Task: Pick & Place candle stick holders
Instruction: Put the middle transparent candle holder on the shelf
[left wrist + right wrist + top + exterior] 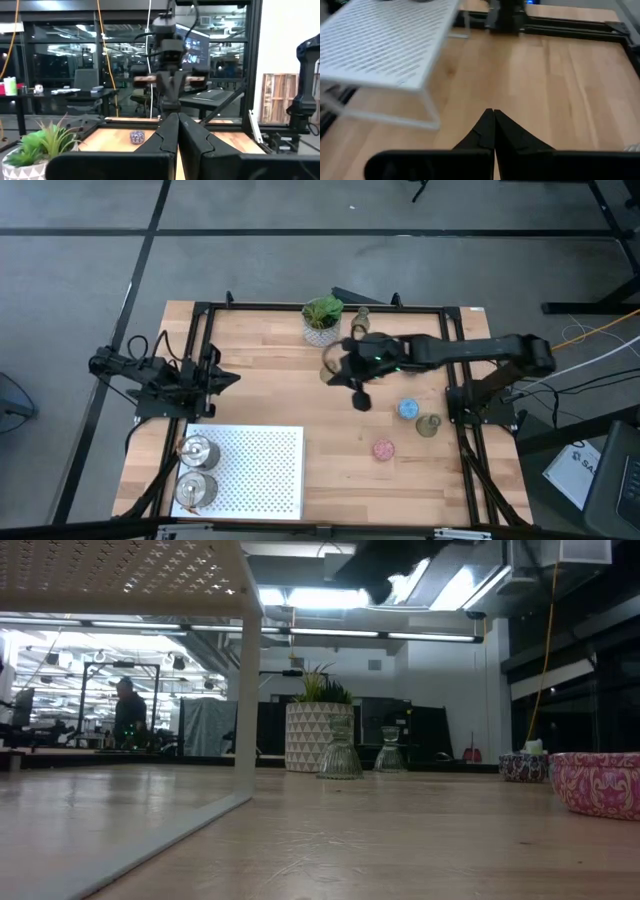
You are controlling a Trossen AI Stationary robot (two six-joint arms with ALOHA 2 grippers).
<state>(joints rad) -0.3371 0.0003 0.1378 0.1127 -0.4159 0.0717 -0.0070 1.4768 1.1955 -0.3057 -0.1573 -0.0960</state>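
Note:
Two shiny silver candle stick holders (198, 451) (196, 490) stand on the white perforated shelf (262, 470) at the near left. A blue holder (408, 409), an olive-grey one (428, 425) and a pink one (384, 450) rest on the wood at the right. Another olive-grey holder (361, 315) stands by the plant, and a third (328, 368) is partly under my right arm. A speckled purple holder (137, 136) shows in the left wrist view. My right gripper (493, 116) hangs shut and empty over the table's middle (360, 400). My left gripper (177, 122) is shut, empty, drawn back at the left edge (230, 377).
A green plant in a white patterned pot (322, 318) stands at the far middle. A black frame (300, 307) runs round the tabletop. The shelf stands on thin white legs (248, 700) with room beneath. Bare wood (340, 490) lies at the near middle.

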